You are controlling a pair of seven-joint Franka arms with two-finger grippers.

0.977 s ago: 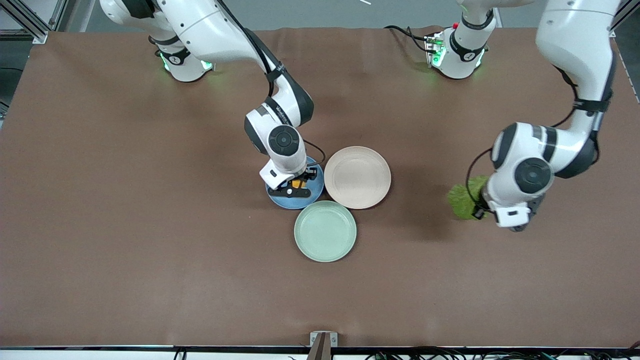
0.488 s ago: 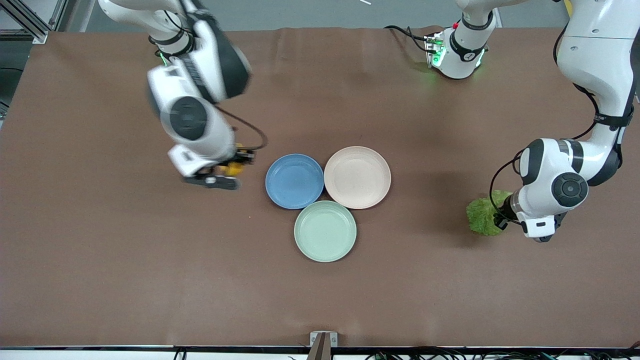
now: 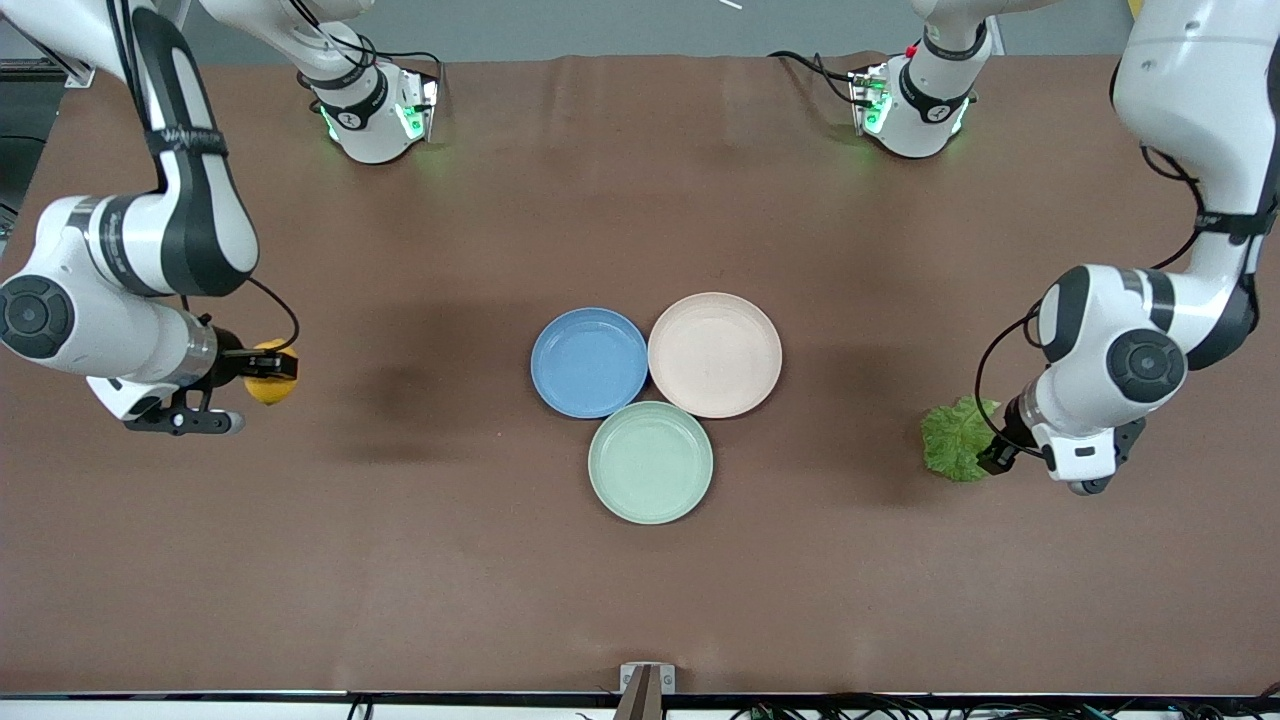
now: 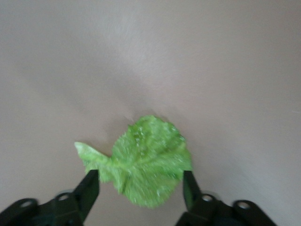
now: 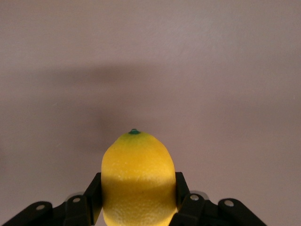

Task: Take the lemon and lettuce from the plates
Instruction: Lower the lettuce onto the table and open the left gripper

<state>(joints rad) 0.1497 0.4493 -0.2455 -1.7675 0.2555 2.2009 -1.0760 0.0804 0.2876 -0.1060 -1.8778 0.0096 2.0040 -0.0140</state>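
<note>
The lemon (image 3: 268,373) is clamped between my right gripper's (image 3: 262,368) fingers, high over the bare table at the right arm's end; it fills the right wrist view (image 5: 137,181). The lettuce (image 3: 955,440) lies on the table at the left arm's end. My left gripper (image 3: 990,455) is right beside it. In the left wrist view the leaf (image 4: 146,162) sits between the wide-spread fingers (image 4: 90,188). The blue plate (image 3: 588,362) and the beige-pink plate (image 3: 714,354) stand side by side mid-table, both bare.
A pale mint-green plate (image 3: 650,462) touches both plates and is nearer the front camera. The brown table cloth (image 3: 400,550) is bare around them. The arm bases stand along the table edge farthest from the front camera.
My right gripper lifted the lemon off the blue plate and carried it to the right arm's end. My left gripper moved the lettuce toward the left arm's end, and its fingers now stand apart.
</note>
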